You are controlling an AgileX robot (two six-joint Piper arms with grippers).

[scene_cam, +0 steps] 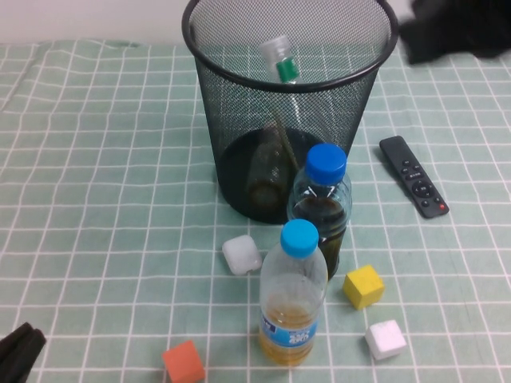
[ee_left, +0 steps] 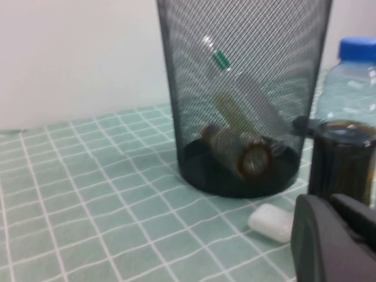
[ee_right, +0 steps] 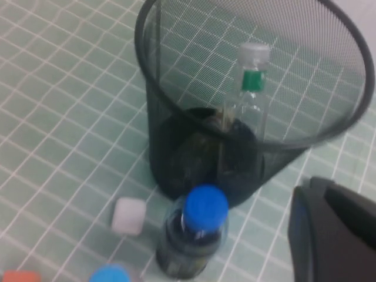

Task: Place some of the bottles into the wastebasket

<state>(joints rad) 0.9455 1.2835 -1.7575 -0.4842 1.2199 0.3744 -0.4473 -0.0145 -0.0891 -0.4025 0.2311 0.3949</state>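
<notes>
- Two bottles sit inside the bin (scene_cam: pixel 239 152): the white-capped bottle (scene_cam: pixel 279 60) leans steeply, cap up against the far wall; the brown bottle (ee_left: pixel 238 150) lies on the floor.
- Left gripper (scene_cam: pixel 17 351) hovers above the tabletop's (scene_cam: pixel 96 175) near-left edge; shut and empty.
- Right gripper (scene_cam: pixel 459 28) hovers beyond the bin's right; shut and empty too.

Even, soft overhead light; bright tabletop (scene_cam: pixel 104 159), shadows faint and short beside the cubes. No hard glare. High view slightly soft; right gripper (scene_cam: pixel 459 28) a dark blur at the far edge. Both wrist views blurred; left gripper (ee_left: pixel 338 238) close to the lens, out of focus.
</notes>
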